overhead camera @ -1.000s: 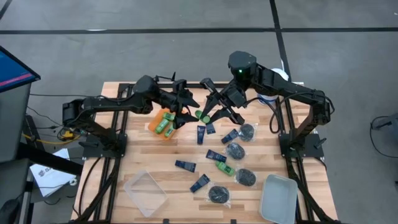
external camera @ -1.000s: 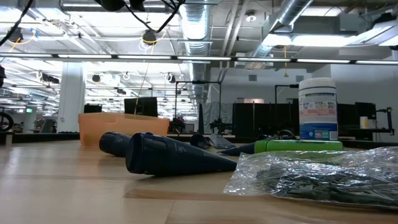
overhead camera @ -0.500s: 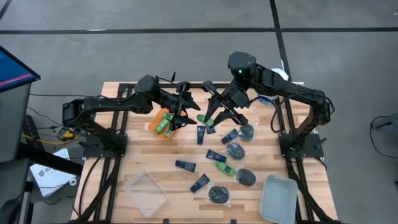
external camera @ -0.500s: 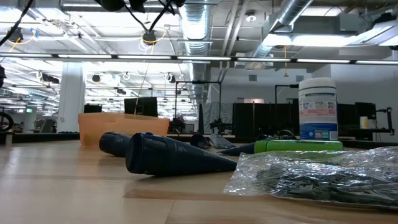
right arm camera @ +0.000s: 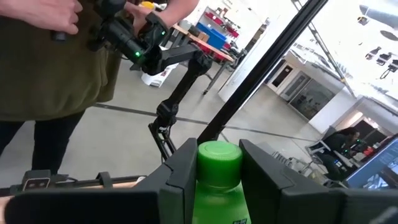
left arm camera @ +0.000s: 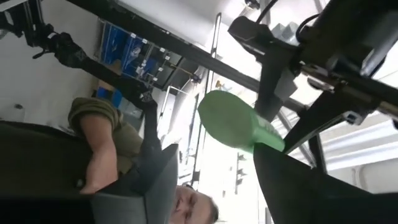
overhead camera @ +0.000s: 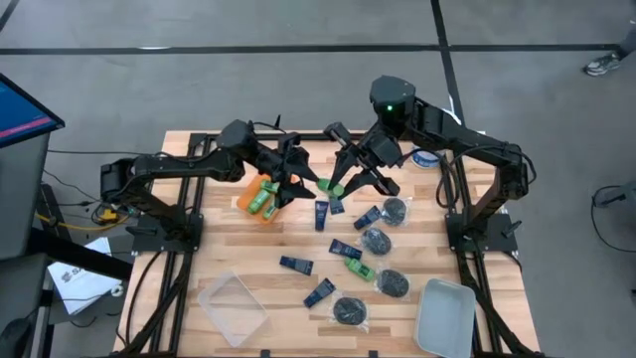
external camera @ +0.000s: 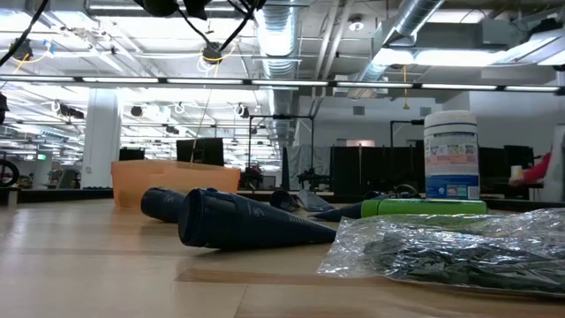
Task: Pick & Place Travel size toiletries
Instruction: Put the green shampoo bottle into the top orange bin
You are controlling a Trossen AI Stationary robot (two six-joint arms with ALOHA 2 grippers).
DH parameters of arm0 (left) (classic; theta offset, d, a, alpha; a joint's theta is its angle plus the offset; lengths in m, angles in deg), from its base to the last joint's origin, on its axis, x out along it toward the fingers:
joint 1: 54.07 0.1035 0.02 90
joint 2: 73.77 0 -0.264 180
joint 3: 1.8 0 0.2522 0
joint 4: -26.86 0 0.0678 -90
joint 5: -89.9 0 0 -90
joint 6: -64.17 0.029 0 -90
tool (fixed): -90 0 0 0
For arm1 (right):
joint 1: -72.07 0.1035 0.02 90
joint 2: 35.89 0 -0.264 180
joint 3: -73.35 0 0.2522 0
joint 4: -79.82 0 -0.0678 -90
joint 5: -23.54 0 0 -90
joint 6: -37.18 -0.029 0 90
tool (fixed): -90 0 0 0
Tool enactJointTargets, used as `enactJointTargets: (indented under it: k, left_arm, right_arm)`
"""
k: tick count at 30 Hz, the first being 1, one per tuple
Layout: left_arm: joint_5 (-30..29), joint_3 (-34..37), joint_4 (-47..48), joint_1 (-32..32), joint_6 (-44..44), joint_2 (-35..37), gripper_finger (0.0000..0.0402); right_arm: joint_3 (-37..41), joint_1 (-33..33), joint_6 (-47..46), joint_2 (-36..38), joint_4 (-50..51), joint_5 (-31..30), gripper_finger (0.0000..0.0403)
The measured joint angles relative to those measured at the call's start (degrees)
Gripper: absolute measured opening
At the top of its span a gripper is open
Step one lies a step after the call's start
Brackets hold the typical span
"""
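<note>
My right gripper (overhead camera: 333, 186) is shut on a small bright green bottle (overhead camera: 325, 186), held above the table's far middle. Its green cap (right arm camera: 218, 154) shows between my fingers in the right wrist view. My left gripper (overhead camera: 303, 177) is open and empty just left of the bottle. The bottle (left arm camera: 233, 124) shows beyond the left fingers without touching them. More green bottles lie in an orange bin (overhead camera: 241, 202). Navy tubes (overhead camera: 322, 214), black round pieces in clear packets (overhead camera: 375, 240) and another green bottle (overhead camera: 360, 268) lie on the table. My right gripper pinches the green bottle by its cap (right arm camera: 214, 186) between its two fingers. The bottle lies along the fingers, base end pointing out past the tips. The fingers reach in nearly level from the table's right side. The bottle is lifted clear of the table.
A clear box (overhead camera: 232, 308) stands at the near left and a grey tray (overhead camera: 444, 315) at the near right. A white canister with a blue label (external camera: 450, 155) stands at the far right. A person stands beyond the table (right arm camera: 56, 62).
My right gripper has shifted slightly with the green bottle, which stays lifted between the two arms. My left gripper has edged a little toward the bottle, still open.
</note>
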Motion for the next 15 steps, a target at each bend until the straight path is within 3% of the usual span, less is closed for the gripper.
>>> enactJointTargets:
  k: [10, 15]
  left_arm:
    - [-4.0, 0.0, -2.8, 1.0, 26.5, 0.0, 0.0203]
    - [-4.5, 0.0, -6.6, 1.1, 41.2, 0.0, 0.0203]
  right_arm:
    - [-3.3, 0.1, -12.4, 0.0, -2.8, -4.0, 0.0088]
    - [-3.3, 0.0, -21.8, 0.0, -10.1, -6.7, 0.0088]
